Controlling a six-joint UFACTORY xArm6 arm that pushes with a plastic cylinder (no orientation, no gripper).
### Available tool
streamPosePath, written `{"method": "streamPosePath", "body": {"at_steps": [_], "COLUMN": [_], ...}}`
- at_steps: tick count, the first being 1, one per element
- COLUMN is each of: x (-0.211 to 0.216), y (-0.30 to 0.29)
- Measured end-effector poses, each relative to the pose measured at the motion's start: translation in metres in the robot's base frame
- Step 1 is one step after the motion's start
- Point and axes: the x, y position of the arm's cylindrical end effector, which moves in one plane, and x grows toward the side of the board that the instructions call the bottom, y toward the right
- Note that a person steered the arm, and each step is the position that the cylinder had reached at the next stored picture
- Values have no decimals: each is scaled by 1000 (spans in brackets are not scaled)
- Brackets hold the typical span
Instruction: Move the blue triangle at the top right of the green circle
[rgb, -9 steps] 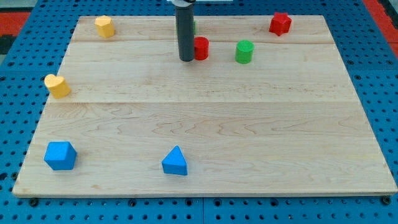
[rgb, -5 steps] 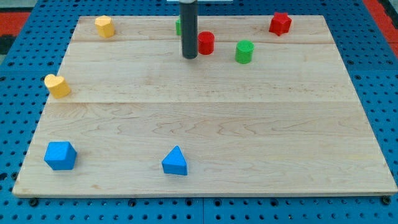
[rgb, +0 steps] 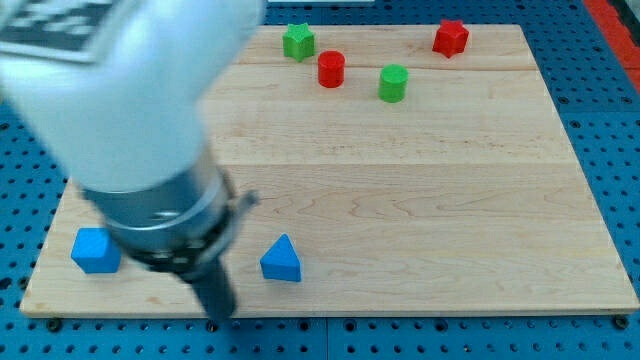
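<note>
The blue triangle (rgb: 282, 260) lies near the board's bottom edge, left of centre. The green circle (rgb: 393, 82) stands at the upper right of the board, far from the triangle. My arm's large white and grey body fills the view's left. Its dark rod comes down to my tip (rgb: 220, 315) at the board's bottom edge, a short way left of and below the blue triangle, not touching it.
A red cylinder (rgb: 331, 69) stands left of the green circle. A green block (rgb: 298, 41) lies at the top. A red star-like block (rgb: 451, 38) sits at the top right. A blue block (rgb: 94, 250) shows at the bottom left, partly behind the arm.
The arm has swung from the top centre, beside the red cylinder, down to the bottom left. Its body now hides the two yellow blocks. The red cylinder has moved slightly up and to the right; no other block in view has moved.
</note>
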Motion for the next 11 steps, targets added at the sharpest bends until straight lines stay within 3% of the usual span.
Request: {"method": "streamPosePath", "body": {"at_steps": [2, 6, 7, 9, 10, 11], "x": [-46, -150, -171, -178, -164, -121], "y": [38, 33, 2, 142, 157, 157]}}
